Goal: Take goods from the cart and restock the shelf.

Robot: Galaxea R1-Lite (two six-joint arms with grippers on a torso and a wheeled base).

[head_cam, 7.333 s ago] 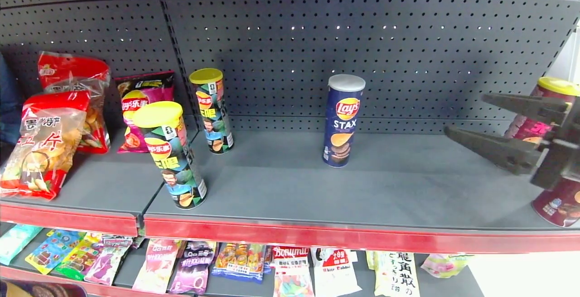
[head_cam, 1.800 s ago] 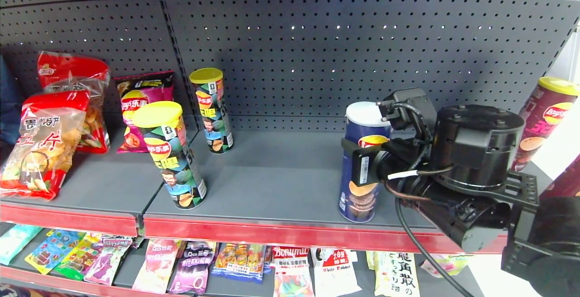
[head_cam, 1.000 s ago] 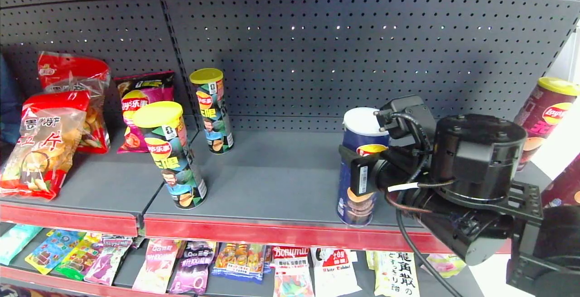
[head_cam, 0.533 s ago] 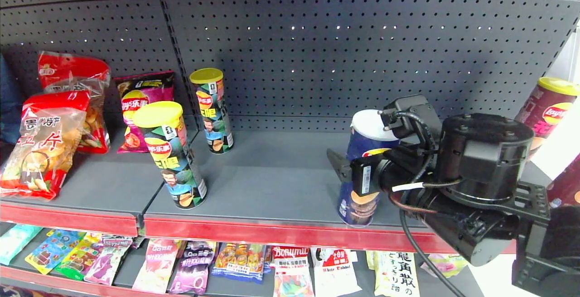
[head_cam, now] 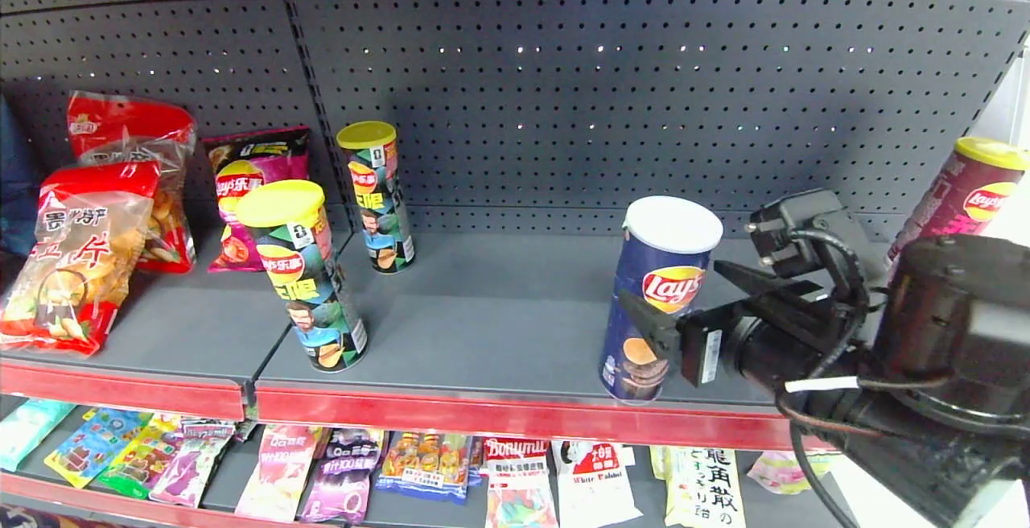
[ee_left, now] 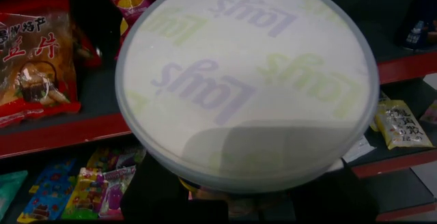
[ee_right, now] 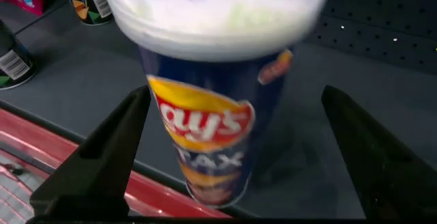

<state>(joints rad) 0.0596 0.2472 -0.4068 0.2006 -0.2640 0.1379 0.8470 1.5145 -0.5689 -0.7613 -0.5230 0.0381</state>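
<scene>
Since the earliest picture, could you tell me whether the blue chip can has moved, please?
Yes. The blue chip can came forward from near the pegboard to the shelf's red front edge, slightly rightward.

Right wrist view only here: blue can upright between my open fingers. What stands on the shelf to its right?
Observer: Nothing; the shelf there is bare.
Operator: And far left?
Observer: A dark chip can near the front edge.
Operator: Left arm?
Observer: Its wrist view has a pale can lid close before the camera.
</scene>
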